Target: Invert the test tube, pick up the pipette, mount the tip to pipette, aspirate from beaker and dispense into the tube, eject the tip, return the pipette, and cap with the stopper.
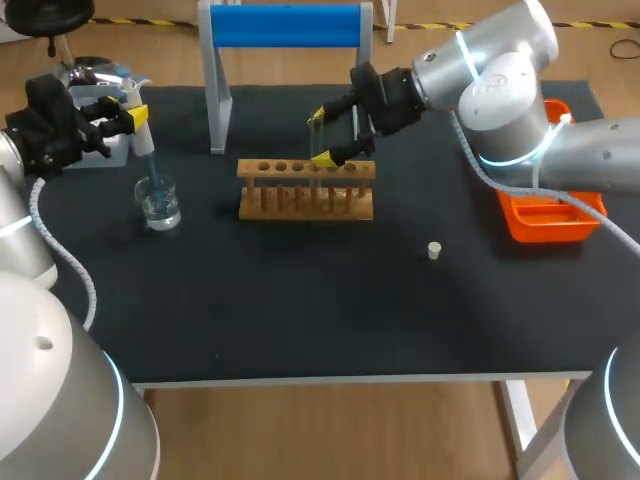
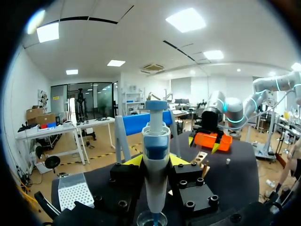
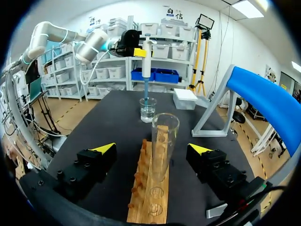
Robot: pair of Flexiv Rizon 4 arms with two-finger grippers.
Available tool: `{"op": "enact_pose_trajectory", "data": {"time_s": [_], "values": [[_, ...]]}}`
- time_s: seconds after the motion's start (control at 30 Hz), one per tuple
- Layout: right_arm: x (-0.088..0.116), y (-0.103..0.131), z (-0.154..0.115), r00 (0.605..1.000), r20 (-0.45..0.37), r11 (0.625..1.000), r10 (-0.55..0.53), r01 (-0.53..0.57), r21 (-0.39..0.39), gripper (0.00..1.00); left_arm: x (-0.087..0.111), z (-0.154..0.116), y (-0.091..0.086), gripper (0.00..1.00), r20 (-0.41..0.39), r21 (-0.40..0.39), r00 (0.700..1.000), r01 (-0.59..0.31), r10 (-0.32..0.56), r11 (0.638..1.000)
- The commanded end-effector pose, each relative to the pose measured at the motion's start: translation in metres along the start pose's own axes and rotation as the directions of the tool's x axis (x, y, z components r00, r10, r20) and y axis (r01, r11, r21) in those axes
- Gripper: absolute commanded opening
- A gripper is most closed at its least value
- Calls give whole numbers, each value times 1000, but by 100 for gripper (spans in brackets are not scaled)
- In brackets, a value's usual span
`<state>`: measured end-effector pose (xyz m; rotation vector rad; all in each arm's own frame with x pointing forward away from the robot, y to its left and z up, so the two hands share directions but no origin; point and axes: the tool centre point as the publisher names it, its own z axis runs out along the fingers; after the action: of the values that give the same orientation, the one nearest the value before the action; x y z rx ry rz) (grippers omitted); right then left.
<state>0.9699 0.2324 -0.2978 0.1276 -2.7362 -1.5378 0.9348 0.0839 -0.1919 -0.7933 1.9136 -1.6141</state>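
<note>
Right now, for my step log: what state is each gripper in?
Left gripper: shut on the pipette.
Right gripper: open, either side of the test tube in the rack, not touching it.

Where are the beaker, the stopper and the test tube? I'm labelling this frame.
beaker [image 1: 161, 209]: head view, glass wall.
stopper [image 1: 434, 250]: head view, its middle.
test tube [image 3: 164, 149]: right wrist view, glass wall.

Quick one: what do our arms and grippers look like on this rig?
The left arm and right arm are silver-grey rounded links with glowing cyan rings at the joints and a pale corrugated hose alongside. The left gripper and right gripper are black, blocky, bolted, with yellow wedge tips.
</note>
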Motion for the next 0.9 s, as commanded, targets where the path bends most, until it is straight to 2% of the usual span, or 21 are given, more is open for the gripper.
{"op": "enact_pose_trajectory", "data": {"time_s": [0.03, 0.9], "values": [[2, 5, 0, 1000, 11, 1000, 5, -6, 25, 100, 0, 1, 0, 0, 3, 0, 1000, 0, 0, 1000], [3, 4, 2, 999, 29, 997, -45, 43, 71, 100, 0, 1, 0, 0, 3, 0, 1000, 0, 0, 1000]]}}
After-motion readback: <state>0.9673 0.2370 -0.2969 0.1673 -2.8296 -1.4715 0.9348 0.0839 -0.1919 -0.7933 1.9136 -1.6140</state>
